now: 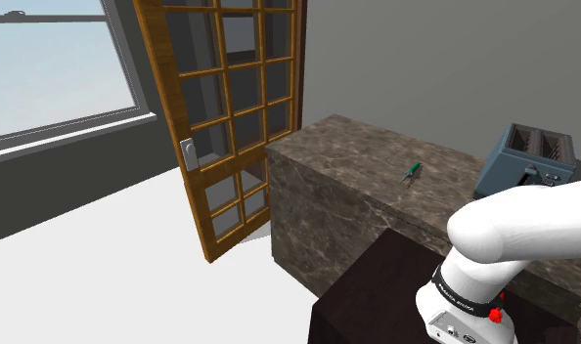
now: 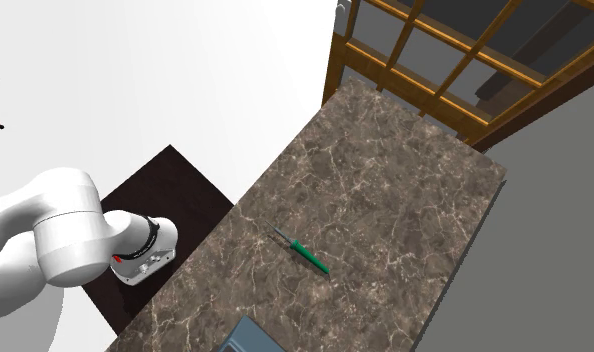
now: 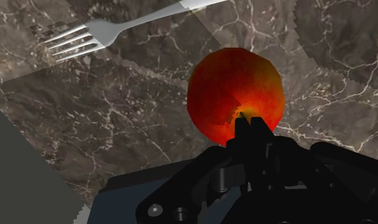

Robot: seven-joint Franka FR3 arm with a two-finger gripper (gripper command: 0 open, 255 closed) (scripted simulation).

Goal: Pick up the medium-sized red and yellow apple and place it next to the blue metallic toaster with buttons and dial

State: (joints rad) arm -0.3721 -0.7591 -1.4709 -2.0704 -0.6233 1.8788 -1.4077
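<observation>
A red apple with a yellow-orange patch (image 3: 235, 92) rests on the dark marble counter (image 3: 118, 121), just past my fingertips. My black gripper (image 3: 248, 127) is shut, its two fingers meeting in front of the apple's near side with nothing clasped between them. The blue-grey toaster (image 1: 528, 161) stands at the counter's far right in the shoulder view, its two slots facing up. One corner of the toaster (image 2: 253, 338) shows at the bottom edge of the second exterior view.
A silver fork (image 3: 86, 37) lies on the marble beyond the apple. A green-handled screwdriver (image 1: 413, 172) (image 2: 307, 253) lies mid-counter. A wooden glass-paned door (image 1: 225, 117) stands at the counter's far end, and a grey wall runs behind it. The dark stand (image 1: 377, 293) sits below the arm.
</observation>
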